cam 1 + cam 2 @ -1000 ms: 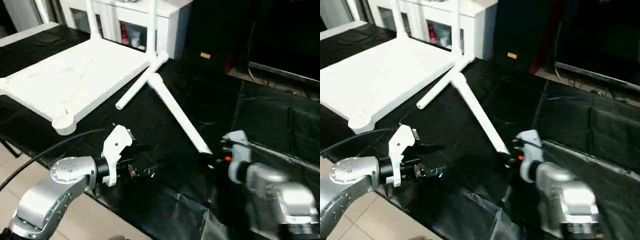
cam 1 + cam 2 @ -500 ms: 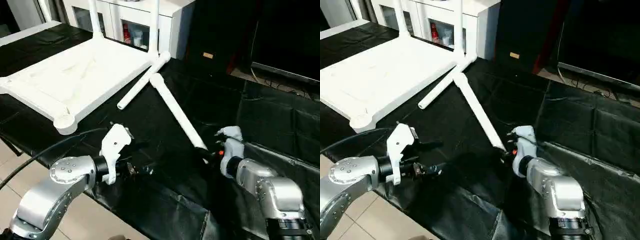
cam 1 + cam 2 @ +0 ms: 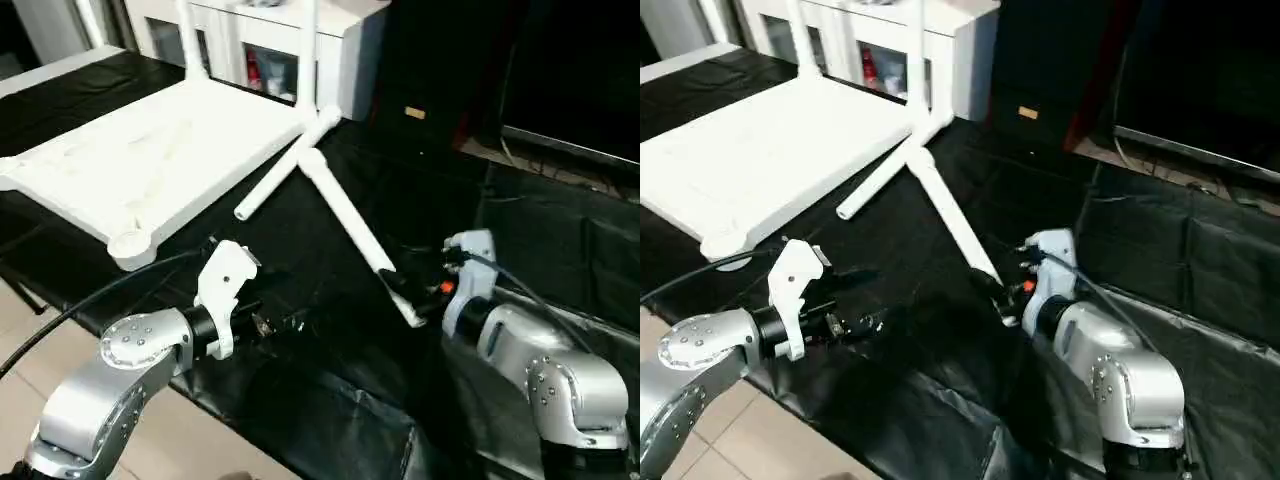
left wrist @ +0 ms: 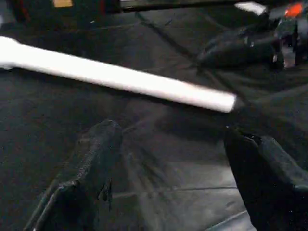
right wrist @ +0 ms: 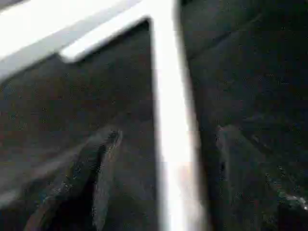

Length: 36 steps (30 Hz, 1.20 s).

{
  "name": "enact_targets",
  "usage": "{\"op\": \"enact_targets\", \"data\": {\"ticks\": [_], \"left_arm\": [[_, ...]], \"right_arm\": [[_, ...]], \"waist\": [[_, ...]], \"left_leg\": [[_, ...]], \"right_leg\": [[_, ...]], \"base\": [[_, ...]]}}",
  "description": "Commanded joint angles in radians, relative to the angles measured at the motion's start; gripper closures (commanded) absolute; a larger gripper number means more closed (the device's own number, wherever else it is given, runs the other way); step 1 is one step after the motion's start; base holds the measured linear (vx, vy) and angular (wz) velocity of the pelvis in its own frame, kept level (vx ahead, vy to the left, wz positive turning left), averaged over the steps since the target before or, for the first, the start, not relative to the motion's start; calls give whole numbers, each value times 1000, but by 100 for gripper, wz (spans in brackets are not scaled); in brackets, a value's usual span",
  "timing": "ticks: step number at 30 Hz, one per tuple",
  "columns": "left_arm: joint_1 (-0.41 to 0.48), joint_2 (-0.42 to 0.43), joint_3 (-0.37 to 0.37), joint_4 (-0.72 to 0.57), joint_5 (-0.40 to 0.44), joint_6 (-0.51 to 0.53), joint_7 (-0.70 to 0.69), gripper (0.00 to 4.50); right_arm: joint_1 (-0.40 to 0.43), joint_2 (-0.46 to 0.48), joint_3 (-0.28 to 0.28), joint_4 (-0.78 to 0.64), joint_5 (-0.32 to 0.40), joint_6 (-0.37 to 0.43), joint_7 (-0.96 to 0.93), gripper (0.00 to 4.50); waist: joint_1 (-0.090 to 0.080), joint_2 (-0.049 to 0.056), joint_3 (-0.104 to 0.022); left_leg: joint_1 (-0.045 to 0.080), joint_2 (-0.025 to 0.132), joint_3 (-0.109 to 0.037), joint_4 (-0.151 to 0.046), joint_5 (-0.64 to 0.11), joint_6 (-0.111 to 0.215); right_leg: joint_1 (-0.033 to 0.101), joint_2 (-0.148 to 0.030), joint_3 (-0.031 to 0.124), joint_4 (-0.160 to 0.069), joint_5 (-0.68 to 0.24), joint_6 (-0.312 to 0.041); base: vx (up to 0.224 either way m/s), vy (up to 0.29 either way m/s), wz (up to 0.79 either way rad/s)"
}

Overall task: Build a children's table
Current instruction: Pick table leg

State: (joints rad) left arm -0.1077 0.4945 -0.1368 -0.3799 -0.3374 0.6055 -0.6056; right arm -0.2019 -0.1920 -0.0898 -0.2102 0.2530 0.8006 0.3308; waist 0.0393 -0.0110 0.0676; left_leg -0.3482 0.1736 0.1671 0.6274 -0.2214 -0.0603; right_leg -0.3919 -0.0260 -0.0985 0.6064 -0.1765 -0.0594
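The white table top (image 3: 150, 160) lies upside down on the black-covered work surface (image 3: 540, 230), toward the robot's left, with its ribbed underside facing up and a round corner socket (image 3: 128, 243) at its nearest corner. Two legs stand upright from its far corners, in front of a white cabinet (image 3: 290, 45) with glass doors. Two loose legs lie on the black cover beside the top: a shorter-looking one (image 3: 285, 165) slants away from the top's edge, and a longer leg (image 3: 355, 235) runs from near that spot down toward the right gripper (image 3: 408, 292). The right gripper's black fingers (image 5: 91, 178) stand apart above the near end of this longer leg, which passes between them in the right wrist view; they hover over the leg without clamping it. The left gripper (image 4: 173, 183) hovers over the bare black cover near the front edge, well apart from the table top, its fingers (image 4: 91, 168) spread wide and holding nothing. In the left wrist view the longer leg (image 4: 115, 77) lies across the cover beyond the open fingers, with the right gripper at its end.
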Motion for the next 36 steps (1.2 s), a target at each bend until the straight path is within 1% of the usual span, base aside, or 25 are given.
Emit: {"op": "enact_targets", "data": {"ticks": [1, 4, 6, 7, 9, 11, 13, 14, 15, 16, 17, 18, 19, 20, 21, 22, 23, 24, 27, 28, 29, 30, 31, 32, 36], "left_arm": [[-16, 1, -14, 27, 34, -15, 23, 68], [-29, -6, -20, 49, 48, -17, 39, 68], [-53, -10, -36, 90, 84, -30, 61, 68], [-88, -15, -60, 149, 127, -50, 81, 68], [-118, -17, -85, 195, 162, -71, 87, 68], [-180, -39, -139, 296, 231, -128, 87, 68], [-223, -63, -164, 364, 255, -145, 90, 68], [-241, -75, -172, 393, 262, -149, 93, 68], [-261, -83, -185, 430, 278, -158, 100, 68], [-273, -87, -193, 451, 288, -163, 104, 68], [-296, -97, -206, 497, 306, -180, 110, 68], [-331, -113, -222, 563, 327, -207, 118, 68], [-354, -125, -231, 607, 341, -230, 120, 68], [-385, -141, -244, 662, 355, -260, 115, 68], [-385, -141, -244, 662, 355, -260, 115, 68], [-406, -153, -250, 703, 367, -283, 113, 68], [-433, -164, -266, 749, 384, -300, 104, 68], [-451, -173, -276, 784, 397, -315, 98, 68], [-487, -194, -294, 863, 415, -334, 85, 68], [-496, -200, -301, 889, 421, -343, 82, 68], [-510, -208, -306, 928, 430, -364, 82, 68], [-510, -208, -306, 928, 430, -364, 82, 68], [-534, -226, -306, 990, 439, -383, 89, 68], [-543, -232, -306, 1011, 443, -392, 90, 68], [-570, -239, -301, 1071, 460, -407, 96, 68]], "right_arm": [[-20, -35, 6, 42, -55, -63, -27, 98], [-35, -67, 25, 84, -104, -119, -47, 98], [-51, -98, 45, 134, -141, -153, -56, 98], [-62, -146, 104, 187, -193, -202, -33, 98], [-69, -179, 157, 223, -232, -232, -10, 98], [-78, -200, 224, 285, -265, -266, 46, 98], [-83, -208, 260, 299, -271, -270, 85, 98], [-85, -212, 276, 303, -274, -270, 103, 98], [-87, -218, 295, 306, -283, -276, 118, 98], [-89, -222, 306, 308, -289, -282, 125, 98], [-91, -225, 314, 308, -288, -283, 136, 98], [-94, -229, 324, 307, -283, -280, 151, 98], [-97, -232, 328, 306, -281, -283, 159, 98], [-100, -236, 333, 302, -278, -287, 169, 98], [-100, -236, 333, 302, -278, -287, 169, 98], [-102, -234, 330, 300, -272, -289, 178, 98], [-103, -235, 330, 292, -267, -291, 190, 98], [-104, -236, 331, 289, -265, -294, 200, 98], [-104, -233, 329, 273, -253, -290, 214, 98], [-104, -227, 327, 265, -245, -285, 217, 98], [-104, -218, 329, 254, -237, -279, 218, 98], [-104, -218, 329, 254, -237, -279, 218, 98], [-102, -195, 342, 229, -220, -263, 228, 98], [-101, -189, 348, 222, -217, -261, 232, 98], [-105, -167, 356, 216, -212, -252, 238, 98]], "waist": [[0, 17, -59], [0, 15, -63], [-1, 13, -64], [0, 12, -64], [0, 9, -66], [1, 9, -66], [3, 12, -70], [3, 9, -70], [4, 13, -70], [5, 12, -73], [4, 12, -75], [4, 17, -73], [3, 14, -72], [7, 14, -77], [8, 12, -75], [10, 17, -76], [11, 20, -76], [11, 17, -77], [13, 17, -80], [13, 17, -78], [14, 23, -81], [13, 21, -81], [12, 16, -81], [15, 19, -82], [19, 20, -80]], "left_leg": [[6, 40, -25, -75, -158, 8], [2, 40, -26, -74, -144, 18], [3, 41, -25, -73, -136, 26], [2, 40, -24, -72, -133, 30], [-2, 37, -23, -69, -120, 39], [-2, 34, -21, -67, -121, 50], [-6, 38, -24, -67, -109, 55], [-6, 40, -25, -67, -104, 59], [-8, 41, -26, -68, -102, 64], [-7, 42, -26, -67, -97, 64], [-12, 45, -28, -67, -85, 65], [-6, 42, -25, -66, -89, 73], [-6, 38, -23, -64, -94, 78], [-8, 40, -26, -65, -85, 73], [-8, 41, -24, -65, -87, 77], [-7, 44, -27, -65, -86, 73], [-8, 42, -26, -65, -84, 76], [-8, 44, -27, -66, -80, 80], [-10, 49, -29, -66, -72, 81], [-10, 48, -28, -67, -75, 83], [-9, 47, -28, -66, -73, 83], [-10, 46, -27, -66, -70, 86], [-11, 48, -28, -67, -70, 88], [-9, 45, -26, -65, -65, 91], [-7, 51, -29, -69, -76, 84]], "right_leg": [[41, -106, 61, -118, -504, 25], [45, -104, 61, -114, -476, 22], [44, -103, 61, -110, -456, 13], [45, -103, 61, -112, -454, 14], [50, -103, 63, -109, -438, 13], [48, -103, 62, -114, -457, 18], [53, -107, 62, -111, -439, 12], [52, -104, 60, -109, -420, 6], [54, -107, 61, -107, -407, -3], [55, -107, 61, -107, -400, -5], [60, -110, 63, -99, -364, -20], [53, -105, 63, -106, -367, -20], [52, -102, 61, -111, -379, -14], [60, -108, 62, -103, -369, -14], [56, -107, 62, -108, -379, -9], [58, -111, 62, -104, -375, -17], [58, -109, 61, -107, -371, -18], [58, -107, 61, -106, -354, -20], [62, -115, 63, -100, -318, -44], [60, -113, 62, -103, -325, -45], [63, -114, 63, -100, -322, -46], [62, -113, 62, -102, -318, -45], [64, -114, 62, -101, -312, -48], [63, -114, 63, -102, -312, -46], [62, -118, 62, -102, -327, -51]], "base": [[0, 0, 0], [0, 0, 0], [0, 0, 0], [0, 0, 0], [0, 0, 0], [0, 0, 0], [0, 0, 0], [0, 0, 0], [0, 0, 0], [0, 0, 0], [0, 0, 0], [0, 0, 0], [0, 0, 0], [0, 0, 0], [0, 0, 0], [0, 0, 0], [0, 0, 0], [0, 0, 0], [0, 0, 0], [0, 0, 0], [0, 0, 0], [0, 0, 0], [0, 0, 0], [0, 0, 0], [0, 0, 0]]}}
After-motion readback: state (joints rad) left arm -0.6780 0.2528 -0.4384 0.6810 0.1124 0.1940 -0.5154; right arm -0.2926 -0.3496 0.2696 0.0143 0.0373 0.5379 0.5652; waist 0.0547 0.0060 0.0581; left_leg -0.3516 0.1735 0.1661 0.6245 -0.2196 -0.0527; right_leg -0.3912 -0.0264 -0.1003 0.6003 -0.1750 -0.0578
